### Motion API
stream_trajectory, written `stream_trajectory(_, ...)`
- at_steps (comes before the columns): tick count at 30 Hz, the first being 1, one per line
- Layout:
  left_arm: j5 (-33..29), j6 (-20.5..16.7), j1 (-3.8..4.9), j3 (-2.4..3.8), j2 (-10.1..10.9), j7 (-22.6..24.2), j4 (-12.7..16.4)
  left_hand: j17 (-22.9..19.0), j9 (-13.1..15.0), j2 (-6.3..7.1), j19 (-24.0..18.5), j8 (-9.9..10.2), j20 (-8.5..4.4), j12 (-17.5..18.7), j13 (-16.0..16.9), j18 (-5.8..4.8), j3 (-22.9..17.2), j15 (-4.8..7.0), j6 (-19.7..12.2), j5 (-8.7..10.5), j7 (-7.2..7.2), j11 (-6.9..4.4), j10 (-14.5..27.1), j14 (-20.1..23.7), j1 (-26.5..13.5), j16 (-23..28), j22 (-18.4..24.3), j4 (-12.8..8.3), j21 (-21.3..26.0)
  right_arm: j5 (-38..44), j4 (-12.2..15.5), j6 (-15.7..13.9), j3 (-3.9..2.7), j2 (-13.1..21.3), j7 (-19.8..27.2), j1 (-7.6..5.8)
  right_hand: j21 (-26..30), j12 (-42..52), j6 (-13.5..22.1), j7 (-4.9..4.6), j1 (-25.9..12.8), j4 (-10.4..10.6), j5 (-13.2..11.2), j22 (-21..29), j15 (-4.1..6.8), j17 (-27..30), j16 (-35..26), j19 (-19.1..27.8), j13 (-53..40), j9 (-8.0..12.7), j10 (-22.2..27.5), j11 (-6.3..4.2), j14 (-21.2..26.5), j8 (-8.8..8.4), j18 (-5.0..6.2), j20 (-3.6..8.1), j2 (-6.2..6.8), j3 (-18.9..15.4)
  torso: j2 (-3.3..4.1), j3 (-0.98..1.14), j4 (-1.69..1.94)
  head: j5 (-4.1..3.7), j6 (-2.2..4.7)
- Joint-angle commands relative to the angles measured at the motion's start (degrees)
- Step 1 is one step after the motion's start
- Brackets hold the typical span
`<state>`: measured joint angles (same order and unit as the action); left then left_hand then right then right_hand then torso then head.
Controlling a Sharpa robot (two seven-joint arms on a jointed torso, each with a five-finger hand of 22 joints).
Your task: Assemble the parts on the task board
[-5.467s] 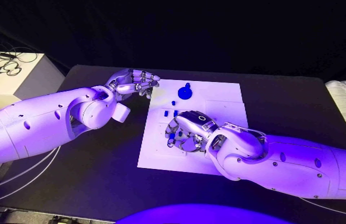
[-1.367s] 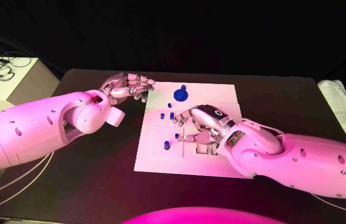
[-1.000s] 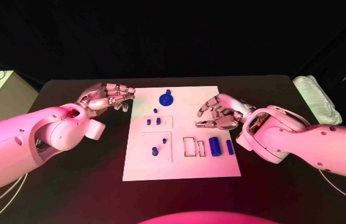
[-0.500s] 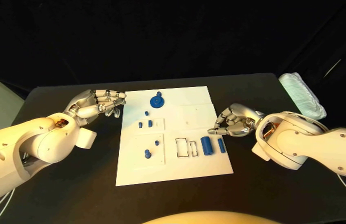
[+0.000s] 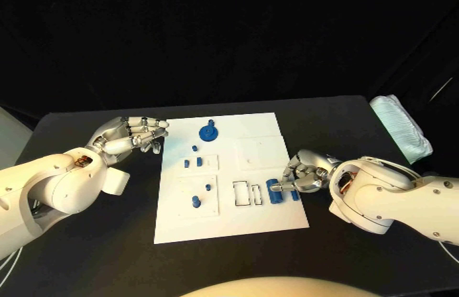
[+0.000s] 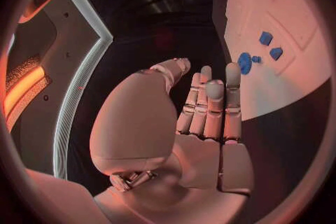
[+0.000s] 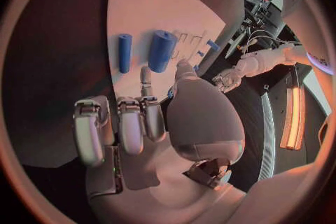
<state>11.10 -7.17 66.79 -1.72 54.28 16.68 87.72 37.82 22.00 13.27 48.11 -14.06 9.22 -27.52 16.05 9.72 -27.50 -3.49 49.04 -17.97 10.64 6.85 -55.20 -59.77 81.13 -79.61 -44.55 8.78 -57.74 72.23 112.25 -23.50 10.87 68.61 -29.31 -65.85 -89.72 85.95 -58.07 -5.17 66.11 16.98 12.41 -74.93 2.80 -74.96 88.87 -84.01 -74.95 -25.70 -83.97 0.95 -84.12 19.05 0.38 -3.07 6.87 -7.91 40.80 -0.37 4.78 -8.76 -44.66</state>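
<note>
At the near right edge of the flat white rectangular task board, the robot's silver right hand hangs low with its fingers curled inward, holding nothing that the head view or right wrist view makes out, its fingertips close to two blue cylindrical parts: a thick blue cylinder and a thinner blue rod lying side by side just beside two outlined rectangular slots. Judged from this layout, the step in hand is to pick up one of those cylinders; doing it well would mean parting the fingers before descending, taking the piece across its round sides near the middle so that it cannot roll, and lifting straight up so that its neighbour is not knocked. Farther left on the board stand small blue pegs, one pair in the nearer square panel and another pair in the panel beyond. Across the black table, well apart from the parts, the silver left hand hovers beside the board's far left corner, its fingers loosely bent and empty. Farthest off, a round blue disc with a knob rests near the board's far edge.
</note>
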Motion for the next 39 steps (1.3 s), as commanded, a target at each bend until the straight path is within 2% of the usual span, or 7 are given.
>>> stream_trajectory(1, -0.5, 0.5, -0.04, 0.03, -0.1, 0.6, 0.2, 0.1, -0.1, 0.06, 0.0, -0.2, 0.17, -0.2, 0.1, 0.82, 0.3, 0.11, -0.2, 0.04, -0.15, -0.04, -0.2, -0.3, -0.4, -0.2, 0.1, -0.1, 0.4, 2.9, -0.3, 2.8, 0.03, -0.6, -2.6, 0.44, -0.3, 0.2, -0.1, 0.23, -0.6, 0.0, -0.5, -15.1, 0.43, -12.2, 0.3, -6.0, -10.5, -0.1, -3.2, -0.39, -5.3, 0.29, -0.38, 0.28, 0.02, -0.4, 0.06, 0.03, -0.16, 0.11, -0.24)
stream_trajectory(15, -0.3, 1.6, -0.04, 0.04, 0.0, -0.4, 0.2, -0.1, -0.1, 0.06, 0.0, -0.2, 0.14, -0.4, 0.2, 0.82, 0.4, 0.12, -0.3, 0.01, -0.18, -0.04, 0.3, -0.2, -0.5, -0.2, 0.1, 0.0, 0.4, 6.2, -2.7, 4.7, 0.02, -4.9, -4.9, 2.69, -0.3, 0.1, 0.1, 0.25, -2.8, 0.0, -1.2, -15.1, 0.43, -12.6, 0.4, -6.0, -10.6, -0.3, -3.2, -0.4, -5.4, 0.58, -0.38, 0.28, 0.34, -0.7, 0.04, 0.09, 0.08, 0.19, -0.59)
stream_trajectory(18, -0.3, 1.7, -0.04, 0.04, 0.0, -0.6, 0.2, -0.1, -0.1, 0.06, 0.0, -0.2, 0.14, -0.4, 0.2, 0.82, 0.4, 0.12, -0.3, 0.01, -0.18, -0.04, 0.3, -0.2, -0.5, -0.2, 0.1, 0.0, 0.4, 6.9, -3.2, 4.6, 0.02, -5.5, -5.8, 2.98, -0.3, 0.1, 0.1, 0.26, -2.7, -0.1, -1.0, -15.1, 0.44, -12.7, 0.5, -6.0, -10.7, -0.3, -3.2, -0.41, -5.4, 0.69, -0.38, 0.28, -0.2, -0.3, 0.02, 0.02, 0.08, 0.24, -0.71)
stream_trajectory(22, -0.3, 1.7, -0.04, 0.04, 0.1, -0.7, 0.1, -0.1, -0.1, 0.02, 0.0, -0.2, 0.13, -0.5, 0.2, 0.82, 0.4, 0.12, -0.3, 0.0, -0.18, -0.03, 0.3, -0.2, -0.4, -0.3, 0.1, 0.1, 0.4, 7.3, -3.4, 3.8, 0.01, -5.8, -6.2, 3.16, -0.3, 0.2, 0.1, 0.37, 0.5, -0.4, 2.4, -15.1, 0.51, -12.9, 0.5, -6.0, -11.0, -0.5, -3.4, -0.51, -5.4, 1.06, -0.38, 0.33, -2.4, 1.0, -0.02, -0.04, -0.05, 0.45, -0.84)
stream_trajectory(29, -0.2, 1.7, -0.04, 0.04, 0.1, -0.9, 0.0, -0.1, -0.1, -0.07, 0.0, -0.2, 0.13, -0.6, 0.3, 0.81, 0.4, 0.12, -0.4, -0.03, -0.19, -0.04, 0.5, -0.2, -0.4, -0.3, 0.1, 0.1, 0.5, 5.3, -2.8, 0.1, 0.01, -5.7, -5.0, 3.23, -0.3, 0.1, 0.1, 0.6, 5.6, -0.8, 7.0, -15.1, 0.74, -13.1, 0.5, -6.0, -11.1, -0.4, -3.4, -0.76, -5.4, 1.18, -0.38, 0.52, -3.78, 2.9, -0.07, 0.02, -0.09, 0.54, -0.79)
stream_trajectory(35, -0.1, 1.7, -0.04, 0.04, 0.0, -1.0, -0.1, 0.0, -0.1, -0.1, 0.0, -0.2, 0.12, -0.6, 0.3, 0.81, 0.4, 0.13, -0.4, -0.04, -0.19, -0.04, 0.5, -0.2, -0.4, -0.3, 0.1, 0.1, 0.5, 0.6, -1.6, -3.0, -0.02, -5.1, -3.8, 2.94, -0.3, 0.0, 0.1, 0.77, 10.6, -0.8, 8.0, -15.1, 0.92, -13.2, 0.6, -6.0, -11.3, 0.3, -3.5, -0.95, -5.5, 0.48, -0.38, 0.69, -3.06, 7.9, -0.16, -0.11, -0.05, 0.47, -0.79)
stream_trajectory(39, -0.1, 1.8, -0.04, 0.04, -0.1, -1.1, -0.2, 0.0, -0.1, -0.1, 0.0, -0.2, 0.12, -0.6, 0.3, 0.81, 0.4, 0.13, -0.4, -0.04, -0.19, -0.04, 0.5, -0.2, -0.4, -0.3, 0.1, 0.1, 0.5, -2.8, -0.6, -4.7, -0.06, -4.5, -3.2, 2.13, -0.3, 0.0, -0.9, 0.72, 10.4, -0.3, 10.2, -15.1, 0.9, -13.3, 0.6, -6.0, -11.5, 1.3, -3.6, -0.93, -5.5, -0.23, -0.38, 0.75, 0.06, 15.7, -0.1, -0.09, 0.0, 0.42, -0.69)
